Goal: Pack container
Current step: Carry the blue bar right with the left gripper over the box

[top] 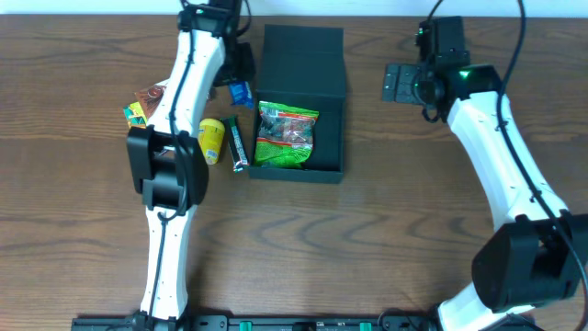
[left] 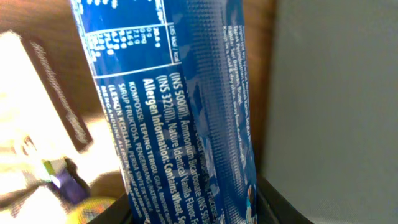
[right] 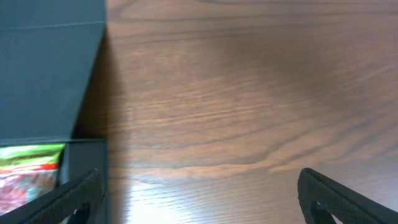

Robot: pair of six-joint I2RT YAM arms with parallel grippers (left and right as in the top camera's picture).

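Observation:
The dark teal container (top: 332, 138) stands open at the table's middle back, its lid (top: 303, 55) raised behind it. A green snack packet (top: 286, 134) lies inside; it also shows in the right wrist view (right: 31, 174). My left gripper (top: 241, 85) is shut on a blue snack packet (top: 241, 92) just left of the container's left wall. The packet fills the left wrist view (left: 180, 112), with the container wall (left: 336, 93) to its right. My right gripper (top: 404, 83) is open and empty over bare table right of the container (right: 50, 68).
Left of the container lie a dark snack bar (top: 238, 143), a yellow packet (top: 211, 140) and brown and green packets (top: 144, 103) partly under the left arm. The right arm reaches in from the front right.

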